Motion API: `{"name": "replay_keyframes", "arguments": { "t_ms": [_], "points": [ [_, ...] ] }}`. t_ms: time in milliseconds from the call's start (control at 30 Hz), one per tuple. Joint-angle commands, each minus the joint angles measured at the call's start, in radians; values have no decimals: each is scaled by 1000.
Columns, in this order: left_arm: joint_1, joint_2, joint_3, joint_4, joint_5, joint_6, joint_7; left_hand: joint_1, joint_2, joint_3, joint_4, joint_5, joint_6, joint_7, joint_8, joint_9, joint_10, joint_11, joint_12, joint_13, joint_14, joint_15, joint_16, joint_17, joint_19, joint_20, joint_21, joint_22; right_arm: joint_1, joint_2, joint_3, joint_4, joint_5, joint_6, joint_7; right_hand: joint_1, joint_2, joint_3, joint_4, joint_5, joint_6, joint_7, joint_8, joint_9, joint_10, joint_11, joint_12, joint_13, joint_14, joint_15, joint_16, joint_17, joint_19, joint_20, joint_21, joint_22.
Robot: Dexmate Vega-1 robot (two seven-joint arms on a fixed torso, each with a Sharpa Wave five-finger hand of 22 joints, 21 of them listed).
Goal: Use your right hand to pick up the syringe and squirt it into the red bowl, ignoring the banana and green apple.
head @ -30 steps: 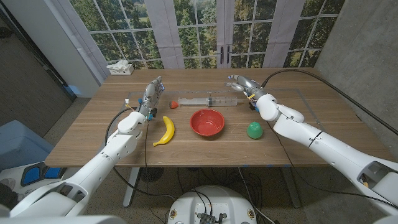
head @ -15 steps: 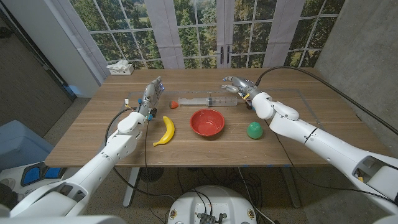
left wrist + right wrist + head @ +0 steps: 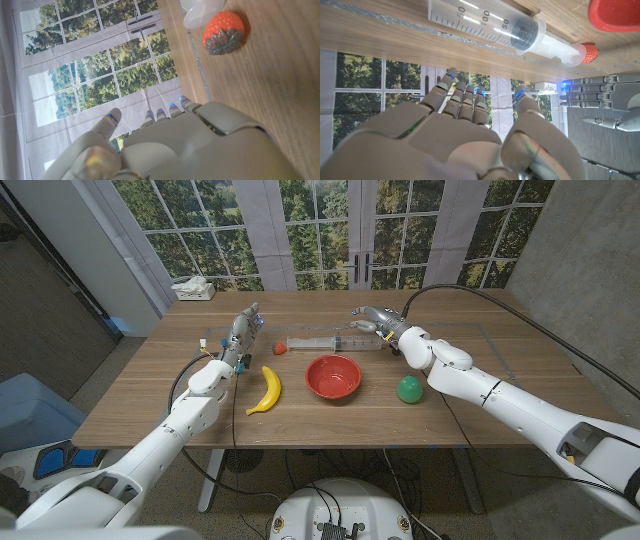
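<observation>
Right hand [image 3: 377, 321] hovers with fingers [image 3: 462, 97] spread wide and holding nothing, above the barrel of the syringe [image 3: 333, 342], apparently lining up a grasp. The syringe lies flat on the table [image 3: 150, 395], at 12 o'clock from the bowl [image 3: 333, 376]. Left hand [image 3: 243, 332] waits with loosely extended fingers, empty. Banana [image 3: 266, 390] sits at 9 o'clock of the bowl, apple [image 3: 408, 388] at 3 o'clock.

Clear plastic syringe [image 3: 495, 31]; glossy red bowl [image 3: 333, 376]; matt wood table [image 3: 150, 385].

Clear syringe [image 3: 333, 342] with black markings; red bowl [image 3: 333, 376]; yellow banana [image 3: 267, 390]; green apple [image 3: 409, 389]; red strawberry [image 3: 224, 33].
</observation>
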State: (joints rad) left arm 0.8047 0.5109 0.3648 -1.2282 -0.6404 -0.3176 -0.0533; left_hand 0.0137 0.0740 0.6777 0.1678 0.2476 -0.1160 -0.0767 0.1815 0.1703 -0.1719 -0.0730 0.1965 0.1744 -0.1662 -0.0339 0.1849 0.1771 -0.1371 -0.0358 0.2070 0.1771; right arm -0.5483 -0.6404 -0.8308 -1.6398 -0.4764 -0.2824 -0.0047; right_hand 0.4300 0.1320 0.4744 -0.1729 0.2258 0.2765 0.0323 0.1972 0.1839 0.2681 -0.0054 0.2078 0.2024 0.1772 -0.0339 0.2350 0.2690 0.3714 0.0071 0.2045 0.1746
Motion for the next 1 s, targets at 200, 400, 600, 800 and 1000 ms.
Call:
{"name": "replay_keyframes", "arguments": {
  "t_ms": [200,400,600,800,1000],
  "points": [
    [-17,-15,2,38,-8,-13,-20,6,95,1,-7,2,8,1,0,1,-46,2,0,3,-114,-86,-3,0,6,-109,-1,1,47,24,-56,42,-64,-12,74,29,-7,8,-11,9,6,5,6,4,3,1,-1,5,0,0,2,0,5,-1,3,2],
    [-18,-16,1,41,-7,-12,-18,6,95,1,-7,1,7,1,-1,1,-46,4,0,3,-114,-86,-4,0,6,-110,-1,1,54,28,-73,50,-93,-19,83,40,-12,10,-14,11,2,7,5,5,2,0,-2,5,-2,-2,0,-2,5,-1,2,2],
    [-19,-16,2,44,-5,-14,-19,5,95,0,-7,1,8,2,-1,1,-46,4,0,3,-114,-87,-4,0,6,-111,-2,1,65,31,-87,61,-105,-13,112,50,-16,11,-15,13,1,6,5,5,1,-2,-2,5,-2,-2,-1,-4,5,1,2,2],
    [-17,-17,2,43,-6,-14,-16,5,95,0,-7,1,8,3,-1,1,-46,4,-1,3,-114,-86,-4,0,6,-111,-2,1,70,37,-98,69,-128,-16,115,60,-22,13,-17,15,-2,2,4,5,4,-3,-2,5,-1,-4,-1,-6,7,2,2,2],
    [-11,-13,1,35,-6,-12,-13,5,95,0,-6,1,9,3,-1,1,-45,4,-1,3,-114,-86,-4,0,6,-111,-2,1,73,40,-112,68,-166,-28,116,82,-31,17,-20,16,2,-6,7,5,9,-5,0,6,5,-6,-1,-10,12,3,2,1]
  ]
}}
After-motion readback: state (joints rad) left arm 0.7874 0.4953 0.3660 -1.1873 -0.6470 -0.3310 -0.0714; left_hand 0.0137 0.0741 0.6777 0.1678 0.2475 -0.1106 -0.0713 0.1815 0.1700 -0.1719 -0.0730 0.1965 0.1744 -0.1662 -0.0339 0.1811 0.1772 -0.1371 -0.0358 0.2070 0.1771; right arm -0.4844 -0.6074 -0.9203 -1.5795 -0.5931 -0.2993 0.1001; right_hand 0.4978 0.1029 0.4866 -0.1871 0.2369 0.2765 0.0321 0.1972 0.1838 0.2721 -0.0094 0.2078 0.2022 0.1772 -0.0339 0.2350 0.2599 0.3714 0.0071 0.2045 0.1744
